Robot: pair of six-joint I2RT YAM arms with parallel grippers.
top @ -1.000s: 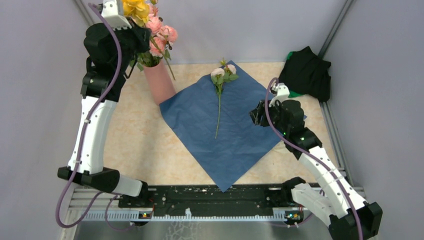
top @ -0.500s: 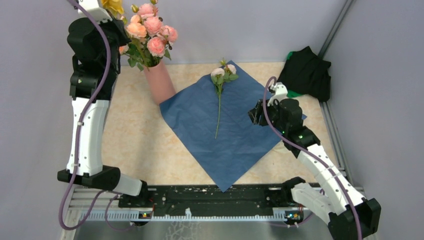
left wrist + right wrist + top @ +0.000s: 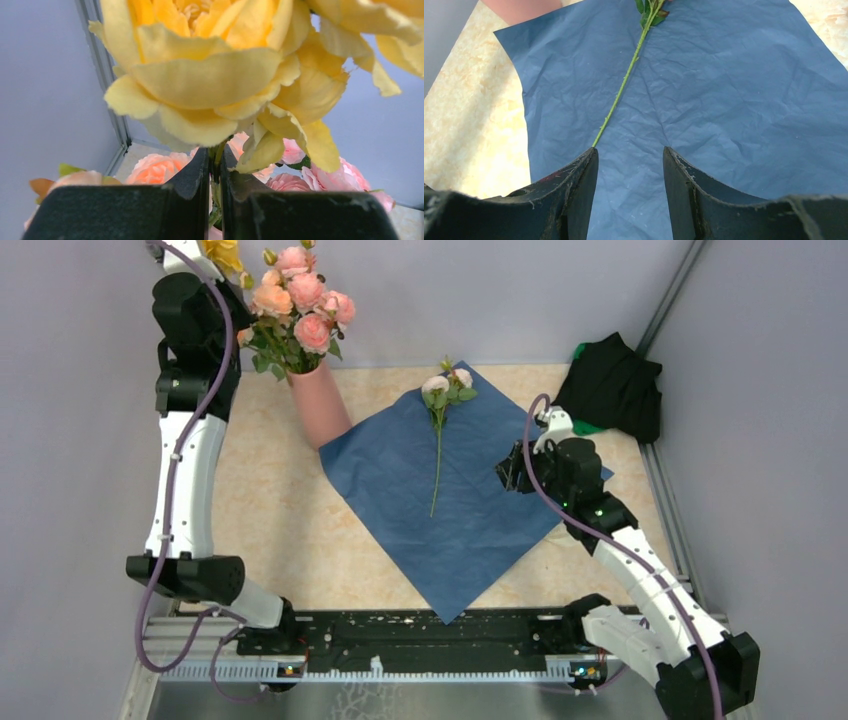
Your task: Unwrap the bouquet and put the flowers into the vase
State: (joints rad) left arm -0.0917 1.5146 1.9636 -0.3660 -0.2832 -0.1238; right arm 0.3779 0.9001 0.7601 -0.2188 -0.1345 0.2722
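Listing contents from the left wall across to the right.

Item 1, left gripper [image 3: 215, 159]: raised high in the far left corner, jaws pinched almost together on a thin green stem.

Item 2, yellow flower [image 3: 210, 75]: the thing held. It is a large open bloom directly above the fingertips, just left of the bunch in the vase. Whether its stem end reaches into the vase cannot be told.

Item 3, vase [image 3: 318, 408]: salmon-pink, standing on the table [image 3: 270, 530] at the back left, by the left corner of the paper. Whether it touches the paper cannot be told.

Item 4, pink flowers [image 3: 300, 300]: peach and pink blooms with green leaves, set in the vase and spreading above its rim.

Item 5, blue paper [image 3: 470, 520]: unwrapped and creased, spread flat as a diamond in mid-table. One corner points at the back wall and one at the arm bases.

Item 6, single flower [image 3: 437, 455]: lying on the paper, outside the vase. Its pale blooms are at the far corner and its green stem runs straight toward the near side.

Item 7, right gripper [image 3: 630, 152]: over the right half of the paper, jaws parted about halfway with nothing between them. In the wrist view the stem's cut end lies just ahead of one finger, apart from it.

Item 8, black cloth [image 3: 612, 388]: a heap in the back right corner, with a bit of green at its edge.
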